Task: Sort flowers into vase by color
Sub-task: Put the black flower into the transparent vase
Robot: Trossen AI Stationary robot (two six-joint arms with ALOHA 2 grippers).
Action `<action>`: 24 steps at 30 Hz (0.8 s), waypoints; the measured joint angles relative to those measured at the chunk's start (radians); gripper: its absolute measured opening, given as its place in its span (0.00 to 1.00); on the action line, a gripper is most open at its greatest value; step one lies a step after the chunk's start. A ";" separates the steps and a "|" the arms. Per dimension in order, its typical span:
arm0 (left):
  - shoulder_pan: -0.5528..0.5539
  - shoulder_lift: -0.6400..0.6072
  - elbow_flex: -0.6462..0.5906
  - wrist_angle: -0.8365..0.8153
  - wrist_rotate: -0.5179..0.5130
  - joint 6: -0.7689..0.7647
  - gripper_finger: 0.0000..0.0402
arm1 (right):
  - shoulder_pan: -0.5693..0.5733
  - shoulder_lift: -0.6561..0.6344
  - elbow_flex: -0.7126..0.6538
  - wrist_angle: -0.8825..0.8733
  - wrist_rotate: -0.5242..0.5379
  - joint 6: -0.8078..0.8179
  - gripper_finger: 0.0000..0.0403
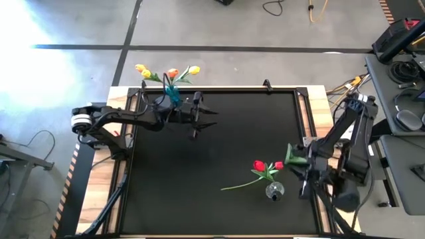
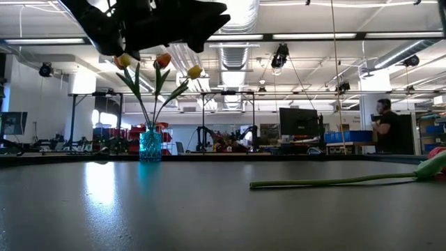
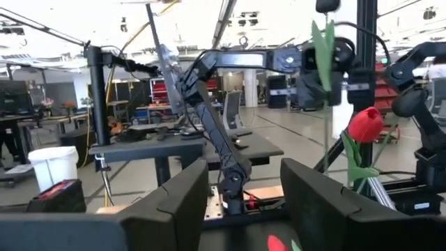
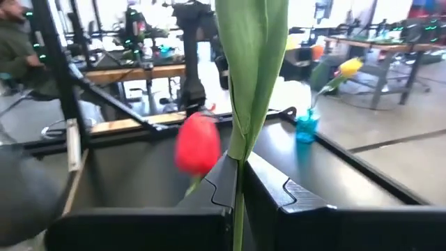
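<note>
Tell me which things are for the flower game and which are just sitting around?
For the job:
- blue vase with yellow and orange tulips
- clear vase
- red tulips
- tulip clamped in the right gripper

Just lying about:
- headphones on the side desk
- white bucket

No text, label, brand, number or sign can be read in any of the views. Nothing legible stands on the arms, the vases, the table or the equipment in the room behind; monitors and boxes there are too far and too blurred to make anything out.
</note>
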 joint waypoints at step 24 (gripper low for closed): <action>-0.006 -0.017 -0.025 -0.008 -0.005 -0.034 0.41 | 0.033 0.109 0.006 -0.016 -0.166 0.185 0.03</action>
